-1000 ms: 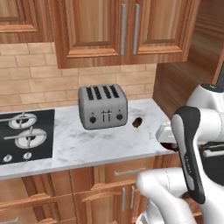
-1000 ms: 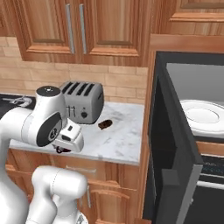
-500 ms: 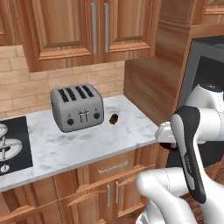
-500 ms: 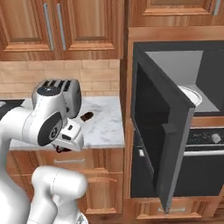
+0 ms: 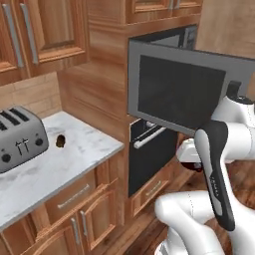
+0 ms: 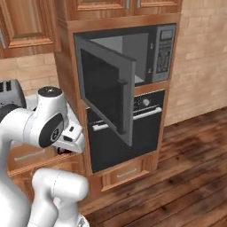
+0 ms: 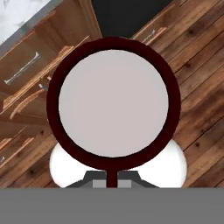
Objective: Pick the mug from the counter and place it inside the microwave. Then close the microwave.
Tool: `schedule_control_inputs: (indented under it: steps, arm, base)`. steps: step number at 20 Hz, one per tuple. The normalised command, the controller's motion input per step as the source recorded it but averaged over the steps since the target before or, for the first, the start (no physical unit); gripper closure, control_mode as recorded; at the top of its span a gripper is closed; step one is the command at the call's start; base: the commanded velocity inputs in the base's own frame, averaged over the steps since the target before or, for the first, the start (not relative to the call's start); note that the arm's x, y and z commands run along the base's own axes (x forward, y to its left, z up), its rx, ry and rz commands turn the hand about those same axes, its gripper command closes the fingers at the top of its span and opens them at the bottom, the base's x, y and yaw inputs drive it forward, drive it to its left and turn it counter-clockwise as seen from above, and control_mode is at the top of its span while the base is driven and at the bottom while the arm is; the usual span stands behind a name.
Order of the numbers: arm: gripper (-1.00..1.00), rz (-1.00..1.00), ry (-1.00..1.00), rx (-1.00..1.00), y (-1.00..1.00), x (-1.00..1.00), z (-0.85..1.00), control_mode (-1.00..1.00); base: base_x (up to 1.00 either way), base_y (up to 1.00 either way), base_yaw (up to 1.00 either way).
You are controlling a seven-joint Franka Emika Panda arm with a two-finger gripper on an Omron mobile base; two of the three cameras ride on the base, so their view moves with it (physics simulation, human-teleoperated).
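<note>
The mug (image 7: 113,103) has a dark red glazed-looking rim and a smooth, matt pale inside. The surface (image 5: 64,162) is polished white marble with grey veins. The toaster (image 5: 20,139) at nine o'clock looks like brushed metal. The microwave (image 6: 133,66) is matt grey with a dark glassy door. The floor (image 6: 186,177) is varnished wooden planks.

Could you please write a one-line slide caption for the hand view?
Looking down into the dark red mug, pale inside, held at the claw above wooden floor and cabinet drawers.
</note>
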Motion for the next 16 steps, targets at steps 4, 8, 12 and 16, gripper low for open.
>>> schedule_control_inputs:
  steps: [4, 8, 12, 16]
  arm:
    - [1.00, 0.00, 0.00, 0.00, 0.00, 0.00, 0.00, 1.00]
    - [1.00, 0.00, 0.00, 0.00, 0.00, 0.00, 0.00, 1.00]
    - [1.00, 0.00, 0.00, 0.00, 0.00, 0.00, 0.00, 1.00]
    - [1.00, 0.00, 0.00, 0.00, 0.00, 0.00, 0.00, 1.00]
  base:
    - [-0.91, 0.00, -0.56]
    - [-0.46, -0.05, -0.52]
    - [0.00, -0.46, -0.55]
    - [0.14, -0.69, -0.56]
